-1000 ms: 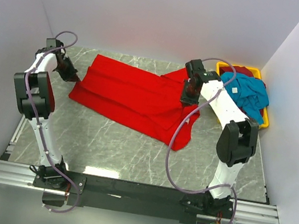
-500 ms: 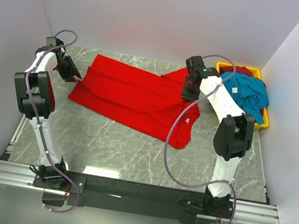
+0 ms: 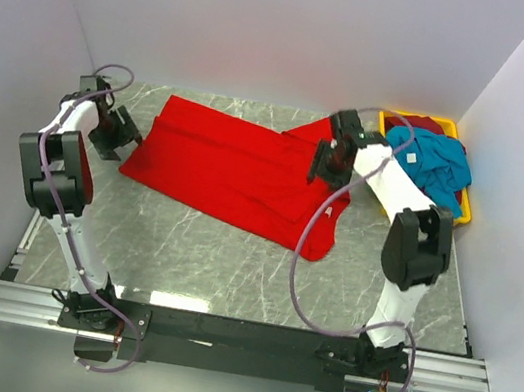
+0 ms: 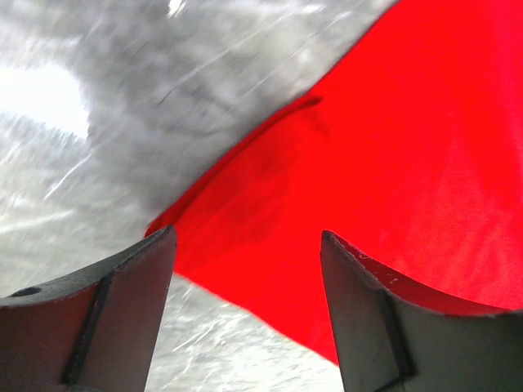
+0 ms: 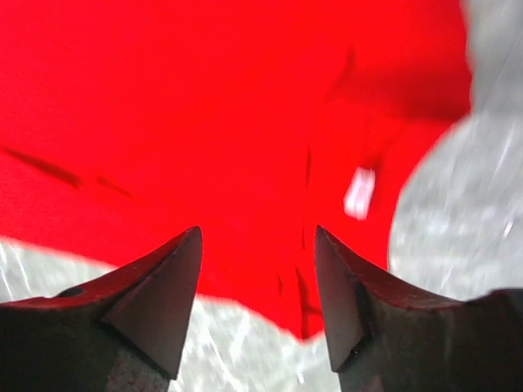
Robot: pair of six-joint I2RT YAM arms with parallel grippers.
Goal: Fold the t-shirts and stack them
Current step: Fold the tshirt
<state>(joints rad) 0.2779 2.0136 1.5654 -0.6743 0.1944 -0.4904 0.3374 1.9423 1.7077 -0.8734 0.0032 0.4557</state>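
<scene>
The red t-shirt (image 3: 237, 166) lies spread across the marble table (image 3: 201, 256), wrinkled, with one sleeve end hanging toward the near edge. Everything else sits around it. The left gripper (image 3: 128, 137) is at the shirt's left edge, just off the cloth. In the left wrist view its gripper (image 4: 245, 245) has its fingers (image 4: 122, 310) spread wide with nothing between them, and the shirt's hem and a corner of bare marble lie below the gap. The right gripper (image 3: 322, 171) hangs over the shirt's right end, above the bunched cloth near the sleeve. Seen from the right wrist, this gripper (image 5: 257, 237) is also parted and holds nothing. Red fabric fills the space below its fingers (image 5: 155, 294), along with a small white patch (image 5: 358, 193) on the cloth that is too blurred to make out. Beyond the shirt's right end, in the far corner, stands the yellow bin (image 3: 390, 117). A teal-blue t-shirt (image 3: 440, 167) with a white tag (image 3: 412, 158) is heaped over its rim, and a dark maroon one (image 3: 425, 124) peeks out behind it.
</scene>
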